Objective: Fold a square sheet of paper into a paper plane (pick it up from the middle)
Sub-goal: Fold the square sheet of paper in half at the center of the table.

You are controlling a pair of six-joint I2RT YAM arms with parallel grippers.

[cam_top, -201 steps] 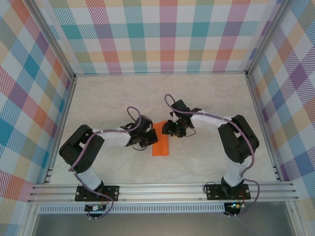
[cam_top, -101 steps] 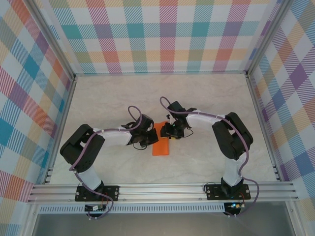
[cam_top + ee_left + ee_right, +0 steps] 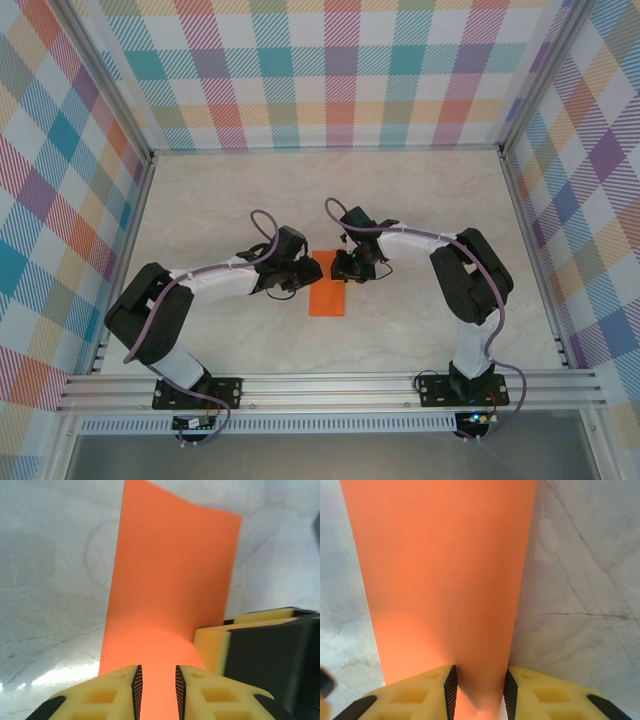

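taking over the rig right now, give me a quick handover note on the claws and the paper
Left claw: jaws a little apart over the orange paper, reaching in from its left side, no grip seen.
Right claw: jaws a little apart over the paper from its right side, no clear grip.
Paper: lying on the table between both claws, a narrow rectangle, so apparently folded in half.
Done: that first fold, by the look of it.
Left: the nose and wing folds; no pointed dart shape yet.
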